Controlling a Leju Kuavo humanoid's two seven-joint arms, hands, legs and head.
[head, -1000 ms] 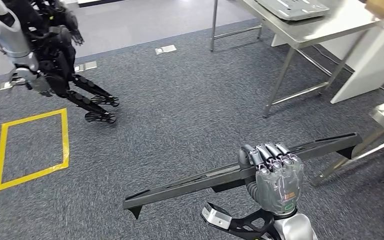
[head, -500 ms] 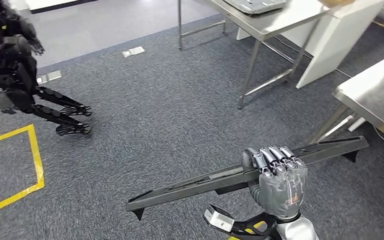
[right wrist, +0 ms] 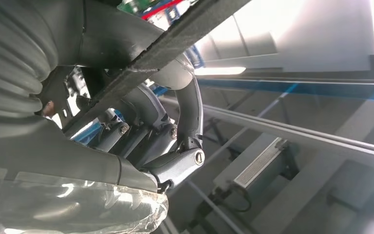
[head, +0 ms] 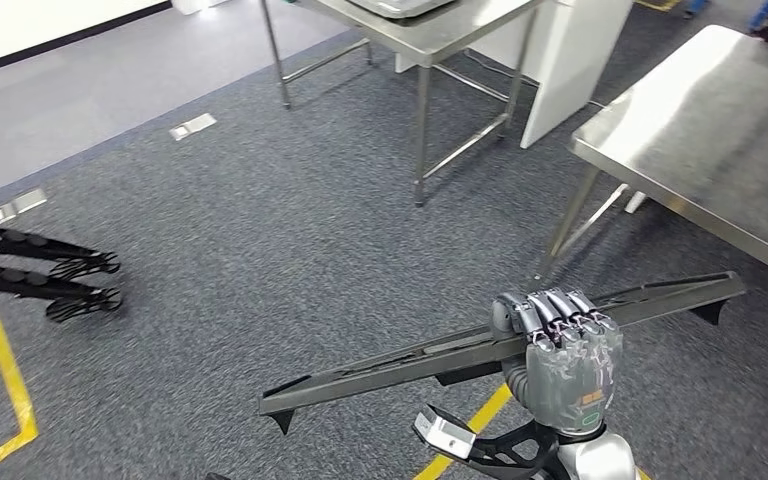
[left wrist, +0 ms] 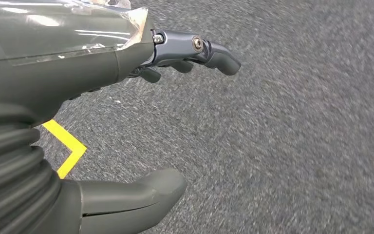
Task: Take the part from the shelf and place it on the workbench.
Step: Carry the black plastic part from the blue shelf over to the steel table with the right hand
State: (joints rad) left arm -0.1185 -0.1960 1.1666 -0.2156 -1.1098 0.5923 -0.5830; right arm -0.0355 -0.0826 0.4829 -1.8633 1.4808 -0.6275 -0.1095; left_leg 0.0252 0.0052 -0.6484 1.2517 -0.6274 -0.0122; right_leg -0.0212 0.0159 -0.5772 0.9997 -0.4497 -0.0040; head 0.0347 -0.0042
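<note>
Already the part (head: 505, 345) is off the shelf, gripped mid-length by the right hand (head: 558, 352). Left hand (left wrist: 126, 122) hangs unclenched, w/ nothing held. Placing on the workbench (head: 700, 150) nearby is left.

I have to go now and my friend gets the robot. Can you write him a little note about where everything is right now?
Right hand: holds the long black part near its middle, level above the carpet.
Left hand: holds nothing, fingers apart, hanging over the grey carpet.
Workbench: a steel workbench stands ahead on the right; the part's far end lies near its front edge, not on it.
Done: the part is off the shelf and being carried.
Left: get the part over the bench, set it down flat, then let go.
</note>
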